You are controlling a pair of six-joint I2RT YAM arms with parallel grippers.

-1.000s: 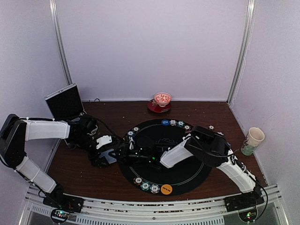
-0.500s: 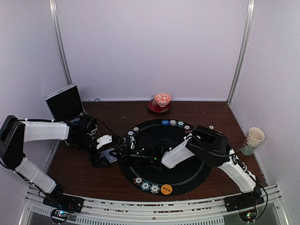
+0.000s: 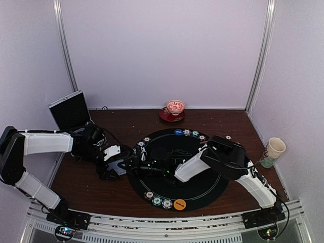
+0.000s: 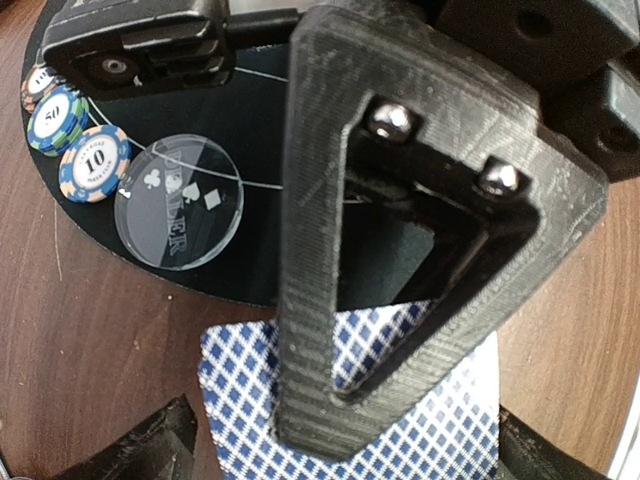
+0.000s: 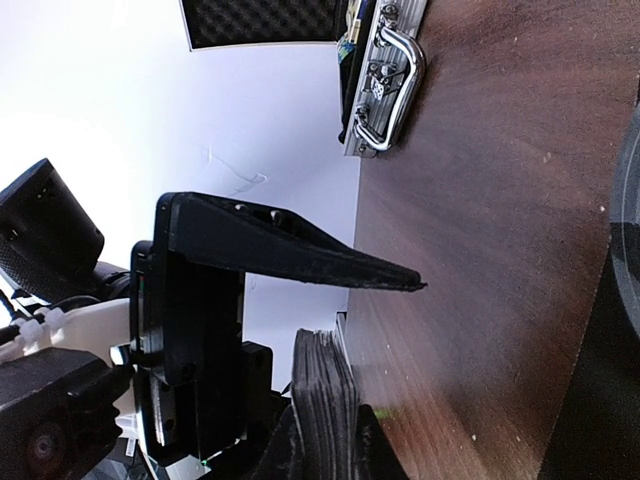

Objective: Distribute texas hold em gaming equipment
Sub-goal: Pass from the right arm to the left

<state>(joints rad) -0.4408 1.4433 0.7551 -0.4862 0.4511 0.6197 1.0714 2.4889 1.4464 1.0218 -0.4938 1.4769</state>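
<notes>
Nearest me, toward the near edge of the surface, an orange marker disc (image 3: pixel 179 204) and a short row of poker chips (image 3: pixel 157 201) sit on the rim of the black mat (image 3: pixel 202 177). Midway back, just off the mat's left side, my right hand (image 3: pixel 127 166) is nearly closed, pinching the diamond-backed playing cards (image 4: pixel 430 440) from above and below. My left hand (image 4: pixel 345 425) stands wide, its fingers on either side of the same cards; I can't tell whether they touch. A clear marker disc (image 4: pixel 180 215) lies just beyond. Toward the far edge, a blue marker disc (image 3: pixel 178 132) sits on the mat.
</notes>
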